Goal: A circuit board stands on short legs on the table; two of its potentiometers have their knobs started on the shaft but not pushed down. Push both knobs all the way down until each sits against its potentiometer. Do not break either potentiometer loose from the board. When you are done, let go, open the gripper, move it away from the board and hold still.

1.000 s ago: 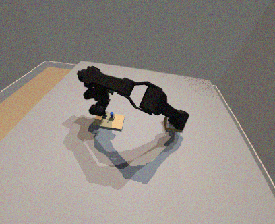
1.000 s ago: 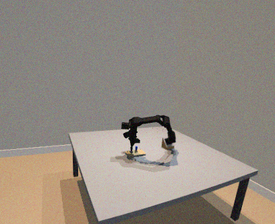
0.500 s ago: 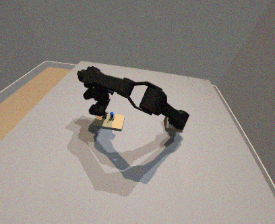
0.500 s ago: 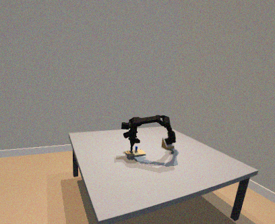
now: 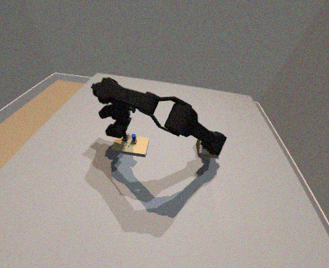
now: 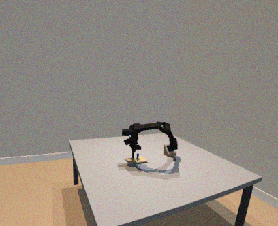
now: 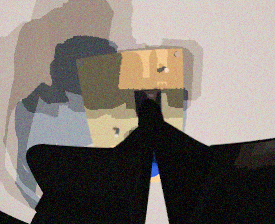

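The circuit board (image 5: 142,146) (image 6: 142,159) (image 7: 130,79) is a tan plate standing just above the table. A blue knob (image 5: 133,137) (image 6: 137,155) (image 7: 154,170) stands upright on it; in the wrist view it shows only partly, in the gap behind the fingertips. My gripper (image 5: 125,136) (image 6: 133,157) (image 7: 152,124) is shut, with nothing seen between its fingers. It points down at the board beside the blue knob, its tips over a dark part there. The second knob is not clearly seen; the fingertips and shadow cover that spot, and I cannot tell whether they touch it.
The arm arches above the table (image 5: 244,202) (image 6: 193,190) from its base (image 5: 216,143) (image 6: 172,146), right of the board in the top and exterior views. A brown block-like piece (image 5: 201,149) (image 6: 166,150) is by the base. Arm shadows fall across the board and table.
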Robot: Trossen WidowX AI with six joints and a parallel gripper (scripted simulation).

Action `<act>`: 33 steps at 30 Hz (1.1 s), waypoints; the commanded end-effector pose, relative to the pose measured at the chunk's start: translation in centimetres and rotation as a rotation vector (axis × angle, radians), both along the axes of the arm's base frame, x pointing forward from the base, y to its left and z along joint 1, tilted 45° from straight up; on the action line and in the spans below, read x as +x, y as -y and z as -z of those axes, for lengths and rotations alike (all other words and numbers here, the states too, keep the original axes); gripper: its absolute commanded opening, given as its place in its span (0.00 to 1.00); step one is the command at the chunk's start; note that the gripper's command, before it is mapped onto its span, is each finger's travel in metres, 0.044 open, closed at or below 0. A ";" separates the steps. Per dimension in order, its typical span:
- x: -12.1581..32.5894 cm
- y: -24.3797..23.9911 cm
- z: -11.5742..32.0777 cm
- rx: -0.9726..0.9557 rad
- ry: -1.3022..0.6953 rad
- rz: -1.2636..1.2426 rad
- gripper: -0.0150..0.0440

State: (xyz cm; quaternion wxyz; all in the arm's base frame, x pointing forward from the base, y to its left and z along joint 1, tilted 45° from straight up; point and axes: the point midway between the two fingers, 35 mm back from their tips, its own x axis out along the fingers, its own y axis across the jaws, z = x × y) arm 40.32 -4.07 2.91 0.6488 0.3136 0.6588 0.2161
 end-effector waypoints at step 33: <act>-17.0 1.2 -2.9 0.001 -0.009 -0.010 1.00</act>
